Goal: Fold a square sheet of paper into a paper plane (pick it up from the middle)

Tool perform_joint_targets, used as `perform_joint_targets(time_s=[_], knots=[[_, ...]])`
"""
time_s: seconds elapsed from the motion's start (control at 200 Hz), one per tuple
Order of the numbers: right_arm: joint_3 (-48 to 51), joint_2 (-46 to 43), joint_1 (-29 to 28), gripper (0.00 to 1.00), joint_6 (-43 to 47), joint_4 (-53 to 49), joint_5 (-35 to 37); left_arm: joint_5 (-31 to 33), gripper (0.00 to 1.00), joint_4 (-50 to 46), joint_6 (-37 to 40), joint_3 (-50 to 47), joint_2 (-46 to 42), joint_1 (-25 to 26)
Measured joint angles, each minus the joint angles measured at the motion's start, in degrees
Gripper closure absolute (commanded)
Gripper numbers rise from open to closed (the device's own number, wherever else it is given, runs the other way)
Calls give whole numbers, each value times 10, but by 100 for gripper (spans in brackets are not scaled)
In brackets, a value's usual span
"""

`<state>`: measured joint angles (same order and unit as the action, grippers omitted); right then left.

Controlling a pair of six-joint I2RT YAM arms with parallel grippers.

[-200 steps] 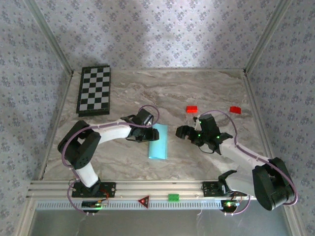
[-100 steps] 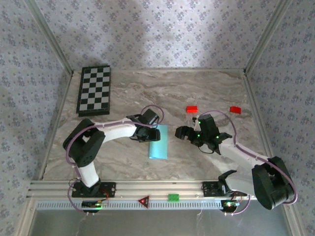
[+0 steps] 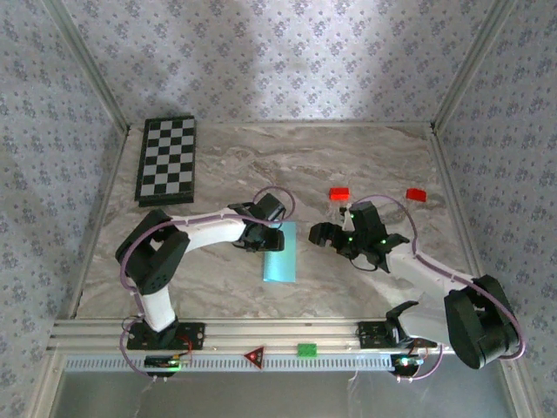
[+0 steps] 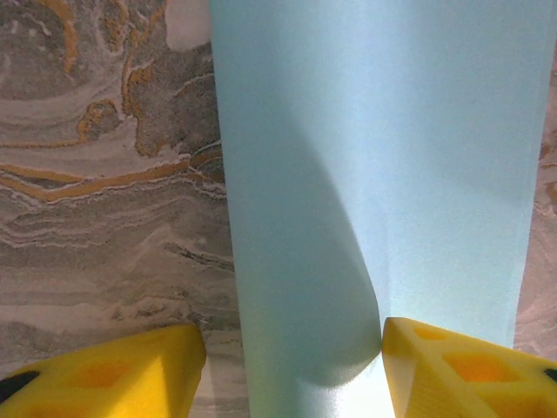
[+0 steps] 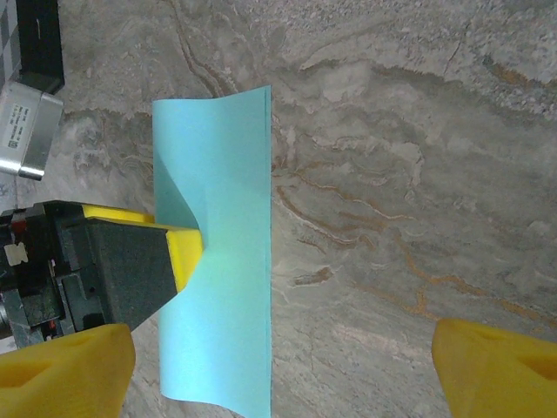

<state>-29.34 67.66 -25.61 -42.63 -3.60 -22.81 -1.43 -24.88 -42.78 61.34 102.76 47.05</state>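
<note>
Left gripper slid a bit further over the paper, spread, one finger pressing it; right gripper hangs wide open beside it. Looks only halved so far (nose and wing folds remain).

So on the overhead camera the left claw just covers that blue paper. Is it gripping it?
Observer: No. The left gripper is open: one yellow finger on the blue paper, the other off its edge over the marble table.
Operator: Is the paper flat?
Observer: No, it bulges up beside that finger.
Operator: And the other claw?
Observer: The right gripper is wide open, holding nothing.
</note>
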Motion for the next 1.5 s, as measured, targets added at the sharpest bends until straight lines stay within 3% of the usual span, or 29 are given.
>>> perform_joint_targets(time_s=[0.924,1.164,1.274,1.499], knots=[[-1,54,-22,14,0,11,-11,-2,40,-18,18,15,12,0],[-2,63,-28,21,0,20,-18,-2,40,-19,16,16,12,0],[-4,73,-35,32,-3,26,-22,-2,40,-19,14,16,12,0],[-10,109,-48,84,-14,65,-36,-2,40,-19,14,16,13,0]])
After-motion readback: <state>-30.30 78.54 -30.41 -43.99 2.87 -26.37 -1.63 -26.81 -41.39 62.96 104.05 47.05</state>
